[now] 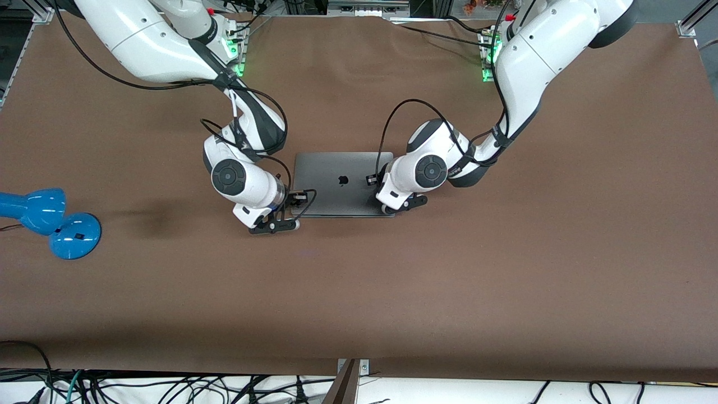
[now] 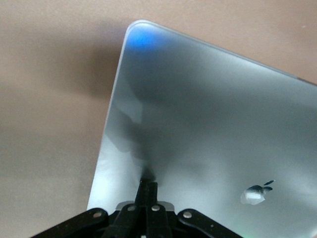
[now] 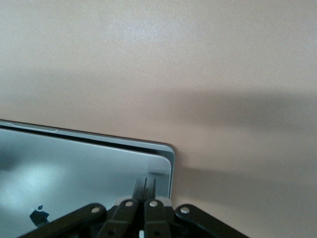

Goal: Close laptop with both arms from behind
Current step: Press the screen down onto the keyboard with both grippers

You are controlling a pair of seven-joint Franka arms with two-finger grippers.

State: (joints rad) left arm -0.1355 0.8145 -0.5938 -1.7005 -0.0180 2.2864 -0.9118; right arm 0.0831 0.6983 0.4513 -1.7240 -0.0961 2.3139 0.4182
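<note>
The space-grey laptop (image 1: 336,168) lies in the middle of the table with its lid down and the black apple logo (image 1: 343,180) facing up. My left gripper (image 1: 399,206) is shut, its fingertips on the lid near the corner toward the left arm's end, as the left wrist view (image 2: 147,184) shows on the lid (image 2: 208,124). My right gripper (image 1: 275,225) is shut at the lid's corner toward the right arm's end. In the right wrist view it (image 3: 146,182) sits over that corner of the lid (image 3: 74,168), and a thin dark gap shows between lid and base.
A blue desk lamp (image 1: 50,221) lies on the brown table (image 1: 505,252) at the right arm's end. Black cables hang below the table's edge nearest the front camera. Both arms reach down from their bases to the laptop.
</note>
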